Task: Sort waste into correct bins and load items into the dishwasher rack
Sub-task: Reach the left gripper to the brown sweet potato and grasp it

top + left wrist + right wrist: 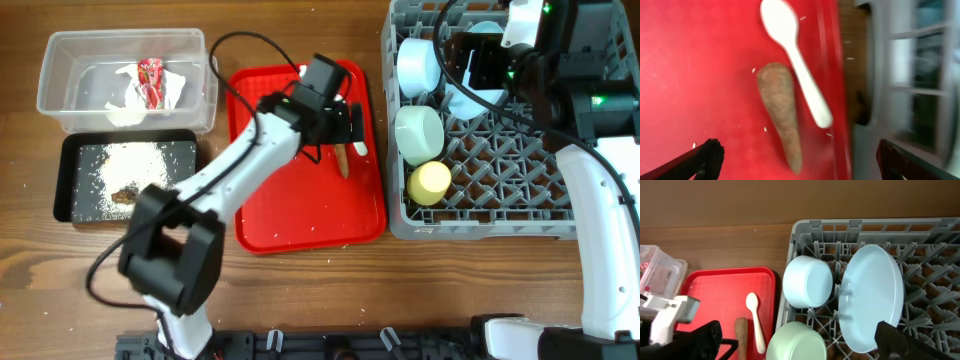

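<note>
The left end effector (799, 158) hangs over the right-hand part of a flat red plastic serving tray (300, 215). Its jaws are spread wide and hold nothing. On the tray between its dark fingers (707, 156) lies the orange-brown carrot-shaped piece (781, 115), thin end toward the camera. A small white plastic spoon (796, 57) lies just beside it on the side nearer the tray's right rim; whether the two touch cannot be told. A few white grains are scattered over the tray floor.

The right end effector (800, 336) is also wide open and empty. It hangs to the right of the tray, over a large square grey plastic dishwasher rack (500, 195) that sits close against the tray's right rim on the wooden worktop (300, 300). In the rack's column nearest the tray stand a pale blue round bowl (807, 282) on its side, a mint-green bowl (420, 132) and a small yellow cup (432, 183). A pale blue round plate (872, 297) stands on edge between the pegs, one step farther from the tray than the blue bowl.

Left of the tray, at its far end, sits a clear rectangular plastic tub (60, 100) holding a crumpled red-and-white wrapper (151, 82). Beside the tray's middle, touching the tub's near wall, is a shallow black rectangular tray (68, 185) strewn with white rice-like grains (130, 165) and holding a small brown lump (123, 196).
</note>
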Controlling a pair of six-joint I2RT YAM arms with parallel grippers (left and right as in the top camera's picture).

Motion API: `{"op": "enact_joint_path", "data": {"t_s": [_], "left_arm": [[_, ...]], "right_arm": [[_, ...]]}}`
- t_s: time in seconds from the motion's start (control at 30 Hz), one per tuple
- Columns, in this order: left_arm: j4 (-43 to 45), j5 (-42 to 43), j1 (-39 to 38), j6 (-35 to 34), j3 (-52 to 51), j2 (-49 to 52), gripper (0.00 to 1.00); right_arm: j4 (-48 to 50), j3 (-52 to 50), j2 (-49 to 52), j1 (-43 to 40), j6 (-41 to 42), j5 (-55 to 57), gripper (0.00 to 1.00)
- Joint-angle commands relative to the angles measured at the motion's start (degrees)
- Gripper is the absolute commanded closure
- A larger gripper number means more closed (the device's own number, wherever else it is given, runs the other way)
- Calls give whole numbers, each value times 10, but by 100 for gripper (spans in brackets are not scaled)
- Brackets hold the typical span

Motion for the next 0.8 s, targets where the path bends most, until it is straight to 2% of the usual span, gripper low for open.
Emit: {"op": "enact_joint_path", "data": {"t_s": [0.0,0.07,0.23,0.27,0.33,0.4,0.43,0.63,0.77], "left_arm": [[9,-48,0,-93,11,40,5],[24,-49,-2,-93,11,57,9],[71,-46,-6,-92,11,105,8],[72,-46,-6,-92,11,110,11],[73,-46,-6,-92,11,111,27],[73,-47,-6,-92,11,111,50],[72,-47,-6,-92,11,111,56],[56,-55,-6,-88,11,111,82],[-13,-55,10,-88,23,82,96]], "right_arm": [[-4,0,-4,-1,2,19,0],[-4,0,-4,-1,2,18,0],[-5,0,-4,-1,2,18,0],[-5,0,-4,-1,2,18,0],[-4,0,-4,-1,2,18,0],[-4,0,-4,-1,3,18,0],[-4,0,-4,-1,3,18,0],[-10,0,-4,-1,3,18,0],[-13,0,-4,-1,2,18,0]]}}
